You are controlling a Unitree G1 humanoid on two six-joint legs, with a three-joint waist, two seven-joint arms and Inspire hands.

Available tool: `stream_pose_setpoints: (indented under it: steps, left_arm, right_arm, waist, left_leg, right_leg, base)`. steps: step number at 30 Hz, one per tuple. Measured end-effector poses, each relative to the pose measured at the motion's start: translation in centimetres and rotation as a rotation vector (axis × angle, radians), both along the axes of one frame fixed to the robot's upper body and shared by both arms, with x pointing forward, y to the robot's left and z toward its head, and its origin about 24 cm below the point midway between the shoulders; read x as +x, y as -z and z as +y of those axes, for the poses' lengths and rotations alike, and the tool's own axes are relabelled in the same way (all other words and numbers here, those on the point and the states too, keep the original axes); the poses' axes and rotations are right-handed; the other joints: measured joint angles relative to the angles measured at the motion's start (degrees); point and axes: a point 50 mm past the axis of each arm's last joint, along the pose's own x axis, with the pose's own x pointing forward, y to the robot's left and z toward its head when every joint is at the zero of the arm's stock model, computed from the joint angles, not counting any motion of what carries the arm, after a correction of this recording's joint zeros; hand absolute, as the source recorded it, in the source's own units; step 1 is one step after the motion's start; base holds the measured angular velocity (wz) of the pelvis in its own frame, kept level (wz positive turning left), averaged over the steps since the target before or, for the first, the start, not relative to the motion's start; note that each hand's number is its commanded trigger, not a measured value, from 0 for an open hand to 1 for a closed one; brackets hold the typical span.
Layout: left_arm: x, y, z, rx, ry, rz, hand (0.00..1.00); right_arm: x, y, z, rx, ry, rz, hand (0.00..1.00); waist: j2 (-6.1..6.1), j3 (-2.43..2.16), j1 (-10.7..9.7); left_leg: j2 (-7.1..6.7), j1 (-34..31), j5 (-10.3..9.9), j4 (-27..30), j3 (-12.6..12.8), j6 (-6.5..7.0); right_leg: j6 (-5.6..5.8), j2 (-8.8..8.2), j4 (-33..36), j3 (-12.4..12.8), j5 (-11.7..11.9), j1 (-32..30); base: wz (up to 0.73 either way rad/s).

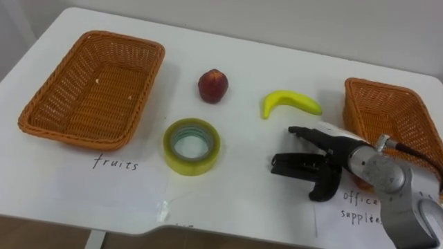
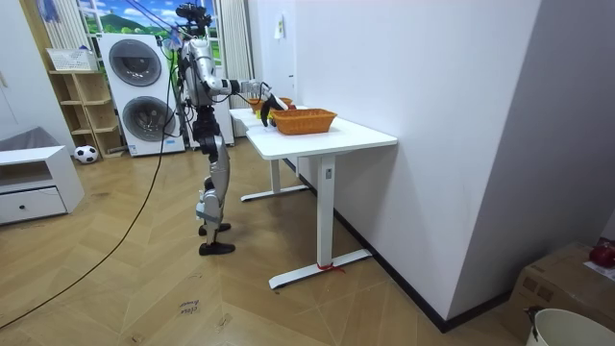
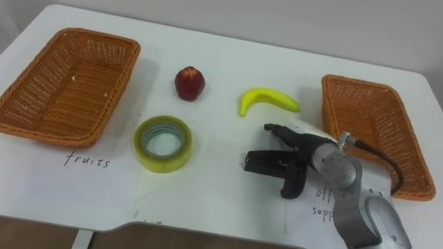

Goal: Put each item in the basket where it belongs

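On the white table (image 1: 242, 197) lie a red apple (image 1: 213, 86), a yellow banana (image 1: 291, 101) and a roll of yellow tape (image 1: 192, 166). A wicker basket (image 1: 147, 93) marked for fruit stands at the far left and holds nothing. A second wicker basket (image 1: 381, 84) stands at the right edge. My right hand (image 1: 336, 155) hovers low over the table just below the banana, between the tape and the right basket. It is open, its fingers pointing left, and it holds nothing.
Handwritten paper labels lie in front of each basket: one for fruits (image 1: 115, 163), one for office supplies (image 1: 360, 207). In the room view I stand at the long side of the table (image 2: 327, 135), with washing machines (image 2: 144, 91) behind me.
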Motion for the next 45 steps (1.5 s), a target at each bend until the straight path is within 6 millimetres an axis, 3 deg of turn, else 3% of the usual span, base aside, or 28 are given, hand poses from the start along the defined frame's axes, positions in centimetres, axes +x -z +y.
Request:
stream_pose_setpoints:
  steps: [9, 10, 11, 12, 16, 45]
  left_arm:
    - [0.1, 0.0, -0.1, -0.01, 0.005, -0.003, 0.0]
    - [0.1, 0.0, -0.1, -0.009, 0.005, -0.005, 0.0]
    - [0.1, 0.0, -0.1, -0.008, 0.006, -0.007, 0.0]
    - [0.2, 0.0, -0.1, -0.007, 0.007, -0.009, 0.0]
    - [0.1, -0.1, 0.0, -0.005, 0.005, -0.004, 0.0]
    - [0.5, -0.2, 0.0, 0.004, -0.003, -0.007, 0.0]
  right_arm:
    - [0.0, 0.2, 0.2, -0.009, -0.005, -0.001, 0.0]
    - [0.0, 0.2, 0.2, -0.01, -0.003, 0.001, 0.3]
    - [0.0, 0.4, 0.1, -0.011, 0.003, 0.002, 0.54]
    - [0.0, 0.6, 0.0, -0.013, 0.01, 0.008, 1.0]
    - [-0.1, 1.3, 0.0, -0.018, 0.019, 0.027, 1.0]
    - [0.5, 2.1, 0.2, 0.0, 0.09, -0.091, 1.0]
  waist:
    - [0.14, -0.02, 0.0]
    - [0.14, -0.03, 0.0]
    - [0.0, -0.13, -0.1]
    - [-0.12, -0.22, 0.0]
    - [-0.47, -0.47, 0.2]
    - [-0.24, -0.37, -0.1]
  left_leg:
    - [-0.03, 0.1, 0.0, 0.0, -0.5, 0.0]
    - [-0.03, 0.1, 0.0, 0.0, -0.6, 0.0]
    - [-0.03, 0.1, 0.0, 0.0, -0.7, 0.0]
    - [-0.02, 0.1, 0.0, 0.1, -0.9, 0.0]
    - [0.01, 0.9, 0.0, 0.2, -1.2, 0.0]
    - [-0.08, 0.9, 0.0, 0.1, -1.6, -0.01]
  right_leg:
    - [0.0, 0.0, 0.0, -0.8, 0.0, 0.3]
    - [0.0, 0.0, 0.0, -0.8, 0.0, 0.3]
    - [0.0, 0.01, 0.0, -0.7, 0.0, 0.3]
    - [0.0, 0.02, 0.0, -0.7, 0.0, 0.4]
    - [0.0, 0.0, -0.1, -0.8, 0.0, 1.1]
    - [-0.09, 0.15, -0.1, -0.7, 0.1, 1.4]
  base:
    - [0.02]
    - [0.08]
    - [0.07]
    - [0.07]
    - [0.03]
    - [-0.01]
